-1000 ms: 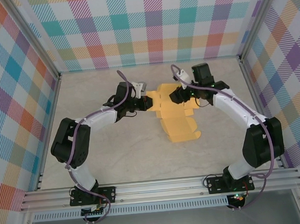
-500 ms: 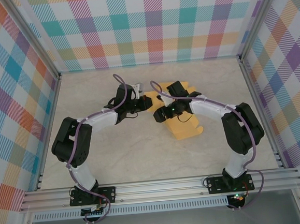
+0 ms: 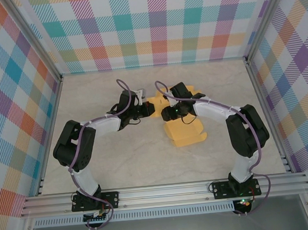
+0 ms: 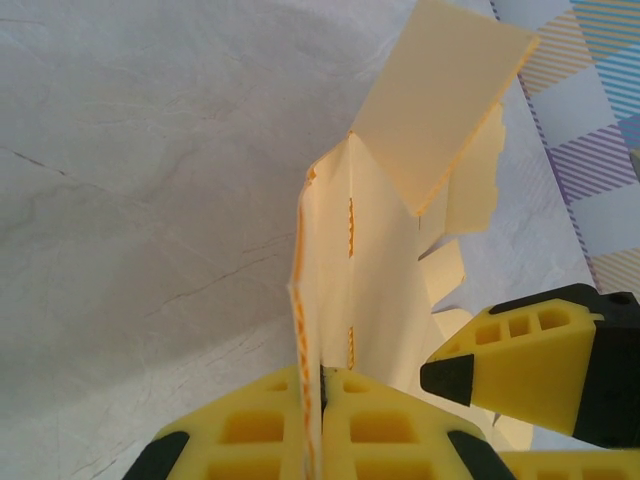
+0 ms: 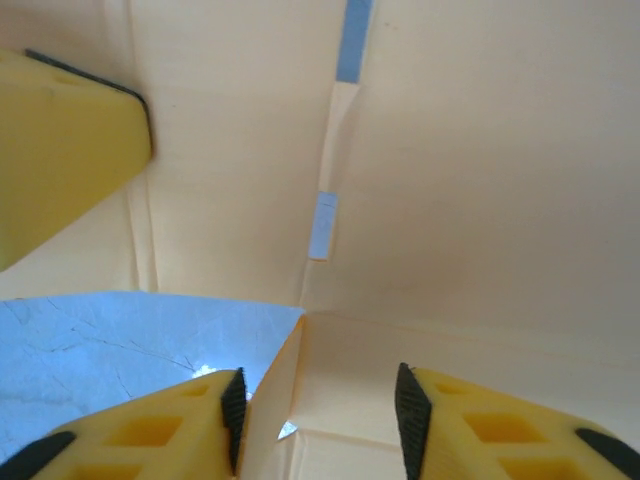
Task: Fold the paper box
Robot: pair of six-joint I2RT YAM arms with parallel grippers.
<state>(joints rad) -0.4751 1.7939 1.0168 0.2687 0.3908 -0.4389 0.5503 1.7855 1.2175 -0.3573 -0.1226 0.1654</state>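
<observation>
On my overhead feed the pale marbled table (image 3: pixel 120 160) sits inside plaid-patterned walls (image 3: pixel 158 29), with an aluminium rail (image 3: pixel 165 191) along the bottom edge. The paper box (image 3: pixel 186 135), yellow-orange card that is partly folded, lies just right of centre. The left gripper (image 3: pixel 149 110) and right gripper (image 3: pixel 167 114) meet at its upper left end, where the arms hide the card's shape from me. On the left wrist feed, the marbled surface fills the left half and a strip of plaid wall (image 4: pixel 600 120) shows at upper right. The card (image 4: pixel 385 250) stands upright up the middle, perforated along its creases, a flap tilting at the top. The left gripper (image 4: pixel 322 380) is clenched on its lower edge, and a right-arm finger (image 4: pixel 520 365) pokes in at lower right. On the right wrist feed, card (image 5: pixel 480 200) covers nearly everything, slotted along a crease, with bluish table at lower left. The right gripper (image 5: pixel 318 400) has its fingers apart around a raised card edge, unclamped. A blurred yellow finger (image 5: pixel 60 150) is cut off at upper left.
</observation>
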